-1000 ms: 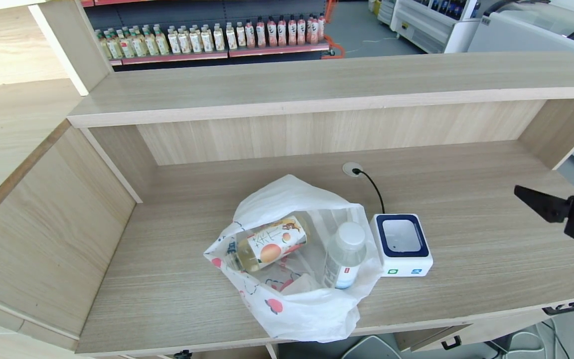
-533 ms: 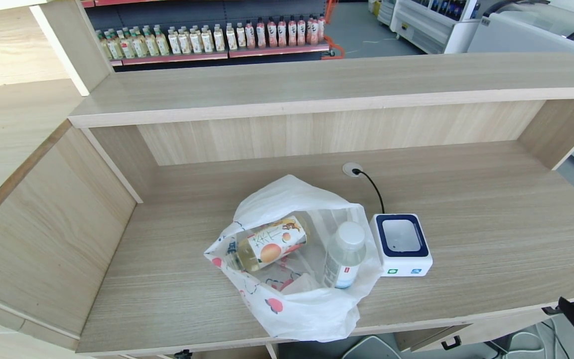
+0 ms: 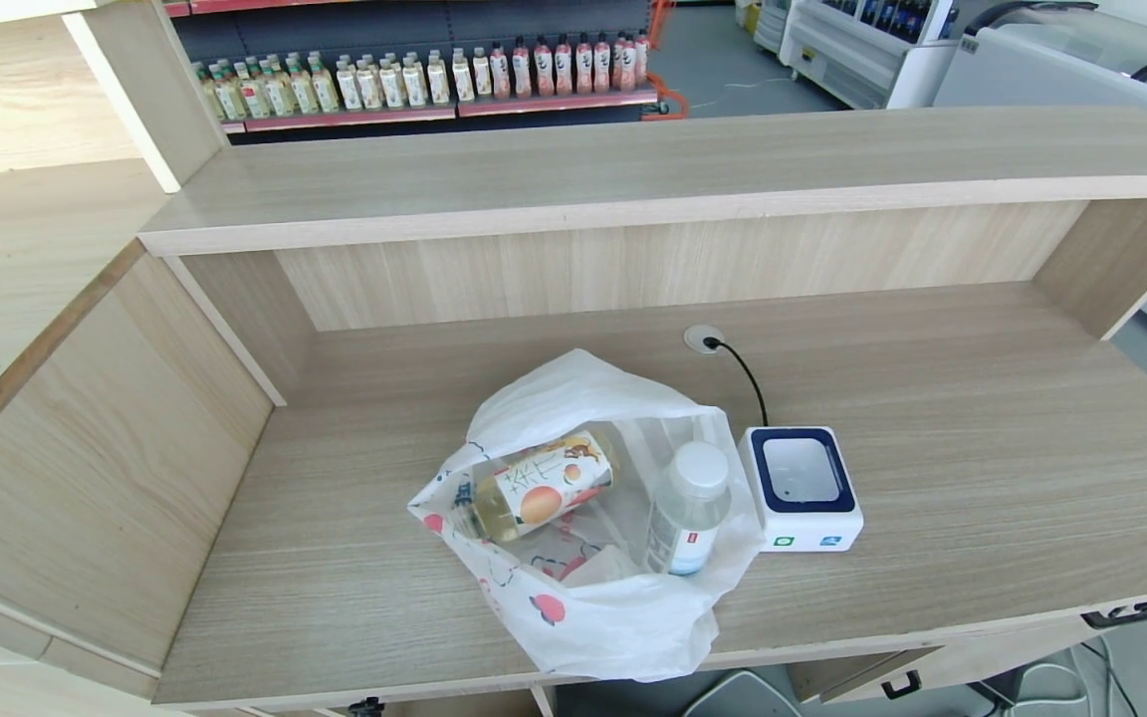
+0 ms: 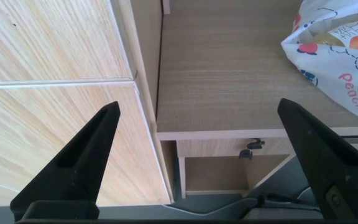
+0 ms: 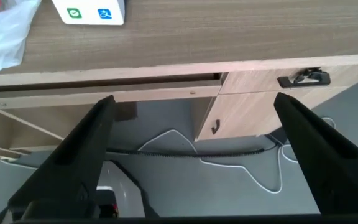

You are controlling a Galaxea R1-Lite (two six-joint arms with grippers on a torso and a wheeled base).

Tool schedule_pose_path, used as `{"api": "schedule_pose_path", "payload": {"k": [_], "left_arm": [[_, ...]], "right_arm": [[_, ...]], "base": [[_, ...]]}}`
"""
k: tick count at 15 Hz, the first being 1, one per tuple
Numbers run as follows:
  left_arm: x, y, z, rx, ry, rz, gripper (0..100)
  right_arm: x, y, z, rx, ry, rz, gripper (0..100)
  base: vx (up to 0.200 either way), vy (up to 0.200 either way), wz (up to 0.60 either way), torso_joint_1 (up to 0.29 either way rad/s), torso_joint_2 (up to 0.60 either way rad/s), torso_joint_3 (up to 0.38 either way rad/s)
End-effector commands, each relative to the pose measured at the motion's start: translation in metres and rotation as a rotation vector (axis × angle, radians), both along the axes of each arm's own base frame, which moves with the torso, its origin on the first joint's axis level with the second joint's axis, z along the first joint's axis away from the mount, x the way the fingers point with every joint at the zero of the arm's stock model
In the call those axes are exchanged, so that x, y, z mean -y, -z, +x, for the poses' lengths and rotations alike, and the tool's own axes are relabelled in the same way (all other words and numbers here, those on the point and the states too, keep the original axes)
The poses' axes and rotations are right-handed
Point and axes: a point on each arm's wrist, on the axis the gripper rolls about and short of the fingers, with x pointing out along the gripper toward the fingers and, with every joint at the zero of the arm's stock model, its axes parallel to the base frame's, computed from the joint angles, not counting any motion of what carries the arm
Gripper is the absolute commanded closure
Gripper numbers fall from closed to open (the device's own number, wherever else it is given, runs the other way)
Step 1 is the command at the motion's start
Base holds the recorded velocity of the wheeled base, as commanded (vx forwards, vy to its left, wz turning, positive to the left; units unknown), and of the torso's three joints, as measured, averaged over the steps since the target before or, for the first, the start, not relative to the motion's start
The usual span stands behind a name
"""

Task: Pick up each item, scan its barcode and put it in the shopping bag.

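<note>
The white shopping bag [image 3: 588,617] printed with peaches lies open near the middle of the wooden surface [image 3: 982,468], its mouth facing up. Inside it a tea bottle [image 3: 534,486] with an orange-and-white label lies on its side to the left, and a clear water bottle [image 3: 690,508] with a white cap leans to the right. The white scanner [image 3: 801,488] with its dark blue frame sits just right of the bag, touching its plastic, and a black cable [image 3: 745,373] runs from it to a port farther back. The left tool [image 4: 199,106] hangs released, fingers spread wide, low off the near left corner of the surface. The right tool [image 5: 194,98] is likewise released, below the near edge beside a black drawer handle [image 5: 303,78].
</note>
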Motion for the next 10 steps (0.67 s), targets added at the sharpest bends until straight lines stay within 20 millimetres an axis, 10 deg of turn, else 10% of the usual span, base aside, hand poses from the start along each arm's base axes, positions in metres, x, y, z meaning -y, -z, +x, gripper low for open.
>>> {"api": "schedule_pose_path", "payload": {"k": [1,10], "left_arm": [[0.0000,0.0001,0.0000,0.000,-0.002,0.000,0],[0.0000,-0.0001,0.0000,0.002,-0.001,0.000,0]], "right_arm": [[0.0005,0.0023,-0.0065,0.079,-0.052,-0.003,0],[0.0004,0.0046,-0.0114,0.124,-0.050,0.006,0]], "base": [[0.000,0.000,0.00,0.000,0.00,0.000],[0.000,0.000,0.00,0.000,0.00,0.000]]}}
